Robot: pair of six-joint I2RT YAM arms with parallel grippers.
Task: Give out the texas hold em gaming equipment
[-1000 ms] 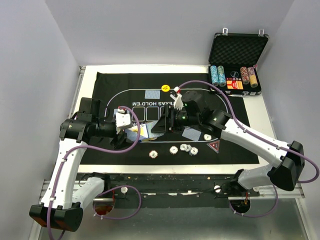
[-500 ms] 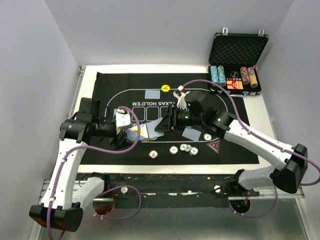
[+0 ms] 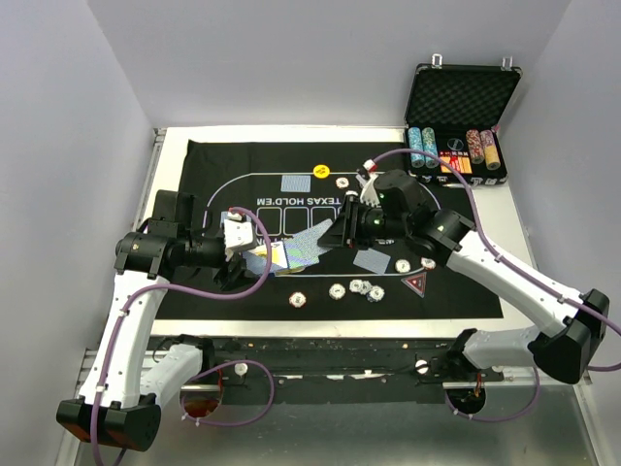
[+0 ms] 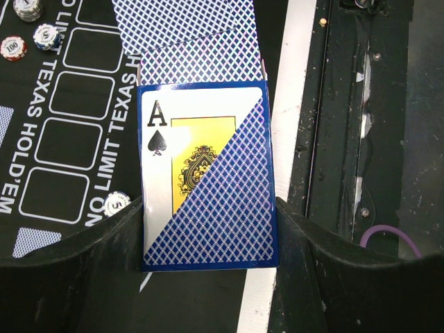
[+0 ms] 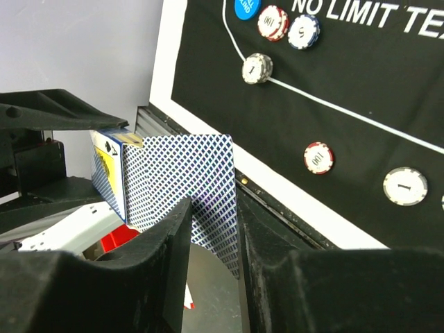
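Left wrist: left fingers (image 4: pixel 76 277) clamp ace-faced deck (image 4: pixel 208 201) | right wrist: right fingers (image 5: pixel 163 270) pinch one card (image 5: pixel 214 220)

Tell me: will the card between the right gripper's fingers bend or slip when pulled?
Probably floppy: the card is one thin sheet, with only one end inside the right gripper. Its shiny back may slip. It looks very light.

Left arm (image 3: pixel 129 296) and right arm (image 3: pixel 505 277) meet at blue-backed cards (image 3: pixel 299 249), seemingly both holding them
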